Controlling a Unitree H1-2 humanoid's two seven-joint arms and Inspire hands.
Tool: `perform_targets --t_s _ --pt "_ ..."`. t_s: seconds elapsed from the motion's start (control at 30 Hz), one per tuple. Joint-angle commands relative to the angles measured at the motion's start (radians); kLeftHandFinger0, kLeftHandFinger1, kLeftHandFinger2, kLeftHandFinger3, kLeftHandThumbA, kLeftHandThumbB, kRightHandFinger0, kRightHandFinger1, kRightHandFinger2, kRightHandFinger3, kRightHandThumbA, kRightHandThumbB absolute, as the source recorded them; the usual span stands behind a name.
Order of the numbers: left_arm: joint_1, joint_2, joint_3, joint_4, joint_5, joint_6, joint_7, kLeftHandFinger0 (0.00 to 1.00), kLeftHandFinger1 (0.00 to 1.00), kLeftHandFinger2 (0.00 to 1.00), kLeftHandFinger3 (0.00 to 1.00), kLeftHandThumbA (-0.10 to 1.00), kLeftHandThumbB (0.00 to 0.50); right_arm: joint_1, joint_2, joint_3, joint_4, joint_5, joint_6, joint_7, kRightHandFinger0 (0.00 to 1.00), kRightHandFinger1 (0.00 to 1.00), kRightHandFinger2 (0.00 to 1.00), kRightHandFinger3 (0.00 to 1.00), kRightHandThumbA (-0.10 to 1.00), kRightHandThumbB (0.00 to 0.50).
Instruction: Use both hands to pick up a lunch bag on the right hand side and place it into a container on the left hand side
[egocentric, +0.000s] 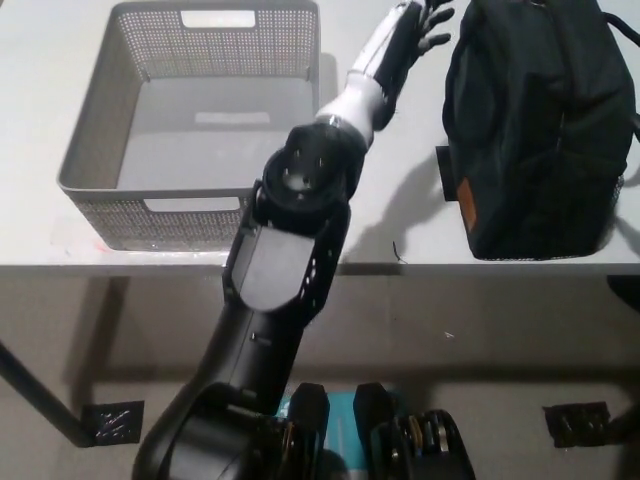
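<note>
The left hand (405, 32) is hovering between the basket (95, 190) and the bag (540, 130), fingers (436, 16) released and grasping nothing. The bag is sitting upright on the table (400, 215), right of the basket.

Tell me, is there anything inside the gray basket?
Empty. The gray basket shows only its bare floor. The lunch bag sits outside it on the table, beyond the open left hand.
</note>
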Motion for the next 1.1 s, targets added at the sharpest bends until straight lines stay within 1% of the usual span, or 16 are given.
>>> perform_targets --t_s 0.0,0.13,0.2,0.27,0.33,0.5,0.53,0.57,0.6,0.7,0.73,0.83,0.93,0.97,1.03,1.07 --pt "-0.085 -0.020 0.018 0.014 -0.067 0.050 -0.004 1.00 1.00 1.00 1.00 1.00 0.339 -0.071 -0.004 0.025 -0.029 -0.013 0.000 0.015 1.00 1.00 1.00 1.00 0.96 0.119" --pt "-0.062 -0.038 0.018 0.018 -0.072 0.078 0.003 1.00 1.00 1.00 1.00 1.00 0.335 -0.061 0.010 0.040 -0.028 -0.007 0.005 0.019 1.00 1.00 1.00 1.00 0.96 0.113" --pt "-0.050 -0.030 0.001 0.041 -0.053 0.071 -0.002 1.00 1.00 1.00 1.00 1.00 0.373 -0.065 0.012 0.043 0.000 0.005 -0.009 0.031 1.00 1.00 1.00 1.00 0.96 0.130" --pt "-0.047 -0.017 -0.017 0.050 -0.035 0.079 -0.004 1.00 1.00 1.00 1.00 1.00 0.393 -0.069 0.013 0.045 0.018 0.000 -0.025 0.030 1.00 1.00 1.00 1.00 0.96 0.125" --pt "-0.047 -0.004 -0.031 0.063 -0.021 0.083 0.000 1.00 1.00 1.00 1.00 1.00 0.400 -0.070 0.015 0.047 0.022 -0.007 -0.031 0.026 1.00 1.00 1.00 1.00 0.96 0.131" --pt "-0.033 0.003 -0.042 0.121 -0.032 0.022 0.000 1.00 1.00 1.00 1.00 1.00 0.340 -0.071 0.015 0.044 0.058 -0.011 -0.065 0.022 1.00 1.00 1.00 1.00 0.95 0.143" --pt "-0.022 0.008 -0.053 0.134 -0.024 0.016 -0.004 1.00 1.00 1.00 1.00 1.00 0.339 -0.069 0.017 0.043 0.069 -0.011 -0.073 0.022 1.00 1.00 1.00 1.00 0.95 0.147" --pt "-0.017 0.012 -0.059 0.146 -0.019 0.008 -0.006 1.00 1.00 1.00 1.00 1.00 0.349 -0.069 0.019 0.044 0.072 -0.010 -0.073 0.023 1.00 1.00 1.00 1.00 0.95 0.164" --pt "-0.013 0.017 -0.067 0.154 -0.015 0.006 -0.007 1.00 1.00 1.00 1.00 1.00 0.349 -0.071 0.021 0.045 0.075 -0.011 -0.073 0.022 1.00 1.00 1.00 1.00 0.95 0.156" --pt "-0.002 0.031 -0.082 0.168 -0.004 0.001 -0.006 1.00 1.00 1.00 1.00 1.00 0.336 -0.076 0.026 0.043 0.088 -0.003 -0.077 0.024 1.00 1.00 1.00 1.00 0.96 0.191" --pt "0.000 0.035 -0.085 0.175 -0.004 0.002 -0.006 1.00 1.00 1.00 1.00 1.00 0.334 -0.075 0.027 0.041 0.088 0.002 -0.077 0.025 1.00 1.00 1.00 1.00 0.96 0.195" --pt "-0.002 0.047 -0.095 0.206 0.007 0.000 0.010 1.00 1.00 1.00 1.00 1.00 0.333 -0.079 0.022 0.034 0.101 0.025 -0.072 0.042 1.00 1.00 1.00 1.00 1.00 0.164" --pt "-0.002 0.056 -0.099 0.241 0.016 -0.014 0.027 1.00 1.00 1.00 1.00 1.00 0.329 -0.079 0.022 0.027 0.109 0.048 -0.065 0.055 1.00 1.00 1.00 1.00 1.00 0.151" --pt "-0.011 0.066 -0.099 0.263 0.019 -0.027 0.029 1.00 1.00 1.00 1.00 1.00 0.330 -0.092 0.030 0.019 0.122 0.074 -0.057 0.063 1.00 1.00 1.00 1.00 1.00 0.157" --pt "-0.014 0.070 -0.098 0.289 0.017 -0.044 0.027 1.00 1.00 1.00 1.00 1.00 0.317 -0.104 0.048 -0.010 0.130 0.146 0.000 0.071 1.00 1.00 1.00 1.00 1.00 0.199" --pt "-0.014 0.072 -0.099 0.295 0.016 -0.047 0.025 1.00 1.00 1.00 1.00 1.00 0.316 -0.108 0.054 -0.019 0.138 0.166 0.010 0.077 1.00 1.00 1.00 1.00 1.00 0.205"
